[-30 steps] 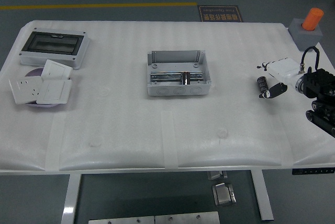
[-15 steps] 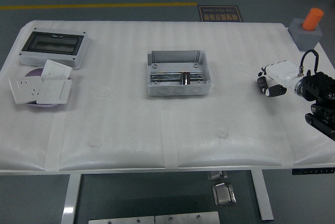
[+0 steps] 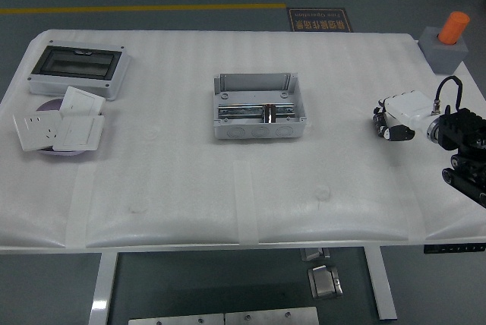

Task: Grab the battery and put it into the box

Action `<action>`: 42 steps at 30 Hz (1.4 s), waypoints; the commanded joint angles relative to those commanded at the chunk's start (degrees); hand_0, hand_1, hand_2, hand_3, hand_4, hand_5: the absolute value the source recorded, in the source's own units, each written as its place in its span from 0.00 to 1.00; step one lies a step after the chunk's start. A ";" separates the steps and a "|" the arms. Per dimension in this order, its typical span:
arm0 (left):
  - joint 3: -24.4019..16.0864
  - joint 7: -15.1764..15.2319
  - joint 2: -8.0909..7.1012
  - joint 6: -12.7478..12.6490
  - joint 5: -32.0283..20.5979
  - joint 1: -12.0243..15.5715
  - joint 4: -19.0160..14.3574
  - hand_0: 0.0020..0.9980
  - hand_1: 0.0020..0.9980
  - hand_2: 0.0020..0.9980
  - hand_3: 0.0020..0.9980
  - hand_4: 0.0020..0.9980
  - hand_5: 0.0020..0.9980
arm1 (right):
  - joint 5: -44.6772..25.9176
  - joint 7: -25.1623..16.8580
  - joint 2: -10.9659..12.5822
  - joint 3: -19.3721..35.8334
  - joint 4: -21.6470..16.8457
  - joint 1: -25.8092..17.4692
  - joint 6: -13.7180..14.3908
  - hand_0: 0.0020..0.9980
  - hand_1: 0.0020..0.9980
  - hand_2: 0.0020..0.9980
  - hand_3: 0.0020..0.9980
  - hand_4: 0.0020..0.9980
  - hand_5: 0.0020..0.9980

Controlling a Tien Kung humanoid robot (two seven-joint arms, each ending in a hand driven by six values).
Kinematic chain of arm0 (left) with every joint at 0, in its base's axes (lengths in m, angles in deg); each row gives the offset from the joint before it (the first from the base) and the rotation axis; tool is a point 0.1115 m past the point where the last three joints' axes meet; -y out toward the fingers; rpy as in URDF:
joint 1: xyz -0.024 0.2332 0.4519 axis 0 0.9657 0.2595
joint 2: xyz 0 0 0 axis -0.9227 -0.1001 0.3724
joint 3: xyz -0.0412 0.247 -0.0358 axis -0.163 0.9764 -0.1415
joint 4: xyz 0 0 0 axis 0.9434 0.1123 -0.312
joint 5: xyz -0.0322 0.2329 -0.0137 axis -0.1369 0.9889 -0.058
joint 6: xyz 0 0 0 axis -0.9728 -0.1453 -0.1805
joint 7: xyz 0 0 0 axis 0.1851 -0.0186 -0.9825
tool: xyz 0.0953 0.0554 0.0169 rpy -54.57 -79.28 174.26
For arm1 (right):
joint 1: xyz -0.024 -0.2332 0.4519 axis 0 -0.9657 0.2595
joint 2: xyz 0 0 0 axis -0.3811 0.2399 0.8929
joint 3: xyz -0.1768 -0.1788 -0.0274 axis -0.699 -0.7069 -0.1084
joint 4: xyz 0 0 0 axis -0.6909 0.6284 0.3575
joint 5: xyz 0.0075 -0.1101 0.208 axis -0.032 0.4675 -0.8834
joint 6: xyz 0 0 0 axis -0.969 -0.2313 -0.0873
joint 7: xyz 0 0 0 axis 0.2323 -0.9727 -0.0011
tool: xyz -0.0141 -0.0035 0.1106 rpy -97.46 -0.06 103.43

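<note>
The right hand (image 3: pixel 396 118) is seen near the right edge of the worktop (image 3: pixel 190 188), its white back turned upward and its black fingers (image 3: pixel 400 133) curled down and inward toward the surface. A dark cylindrical shape, taken to be the battery (image 3: pixel 379 121), is partly seen at the left side of the curled fingers; whether it is clamped by them or merely lies against them cannot be told. The black forearm and a looped cable are seen behind the hand, entering from the right edge of the picture.

The box (image 3: pixel 259 107), a grey open enclosure with a metal rail across its inside, is set near the middle of the worktop, well apart from the hand and to its left. It stands level with its opening upward, and nothing other than the rail fitting is made out inside it.

At the far right corner a grey block with an orange cylinder (image 3: pixel 454 27) upright on it is placed. At the far left corner a grey enclosure with a dark transparent lid (image 3: pixel 79 69) is laid flat. Just nearer than it, by the left edge, several white wall sockets and switch plates (image 3: pixel 59 127) are piled over a round purple disc.

The worktop is covered by white padded foam sheeting.
</note>
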 joint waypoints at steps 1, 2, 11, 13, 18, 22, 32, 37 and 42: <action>0.14 0.00 0.00 -0.01 -0.14 0.05 0.01 0.59 0.62 0.49 0.66 0.60 0.37 | -0.26 0.02 0.05 -0.13 -0.03 0.11 0.16 0.71 0.69 0.72 0.72 0.33 0.33; 0.36 0.00 0.00 -0.02 -0.34 0.11 0.03 0.59 0.62 0.49 0.66 0.60 0.37 | -0.62 0.06 0.13 -0.31 -0.06 0.28 0.41 0.71 0.69 0.72 0.72 0.33 0.33; 2.52 -0.01 -0.19 -0.08 -2.35 0.41 0.18 0.59 0.62 0.49 0.66 0.60 0.37 | -3.45 0.42 1.13 0.56 -0.78 1.22 1.46 0.70 0.69 0.72 0.72 0.34 0.31; 2.73 -0.04 -0.21 -0.07 -2.58 0.46 0.21 0.59 0.62 0.49 0.66 0.60 0.37 | -4.34 0.54 1.66 1.52 -1.32 1.37 1.15 0.70 0.69 0.72 0.72 0.34 0.31; 2.87 -0.10 -0.27 -0.06 -2.80 0.63 0.32 0.59 0.62 0.49 0.66 0.60 0.37 | -5.49 0.94 2.68 3.02 -2.28 1.75 -0.75 0.70 0.69 0.72 0.72 0.35 0.32; 2.89 -0.08 -0.32 -0.07 -2.95 0.71 0.36 0.59 0.62 0.49 0.66 0.60 0.37 | -5.27 1.14 2.75 1.91 -2.30 1.85 -1.99 0.70 0.69 0.72 0.72 0.35 0.32; 2.89 -0.02 -0.28 -0.08 -3.08 0.91 0.41 0.59 0.62 0.49 0.66 0.60 0.37 | -5.59 1.77 1.40 -0.23 -2.32 1.79 -5.08 0.73 0.71 0.79 0.87 0.88 0.39; 2.89 0.00 -0.33 -0.08 -3.14 0.98 0.43 0.59 0.62 0.49 0.66 0.60 0.37 | -5.27 2.61 1.16 -0.63 -2.02 2.21 -7.16 0.71 0.69 0.80 0.88 0.92 0.38; 2.89 -0.06 -0.26 -0.05 -3.06 1.09 0.46 0.59 0.62 0.49 0.66 0.60 0.37 | -5.11 3.02 1.09 -0.75 -1.88 2.22 -8.11 0.69 0.68 0.83 0.94 0.95 0.36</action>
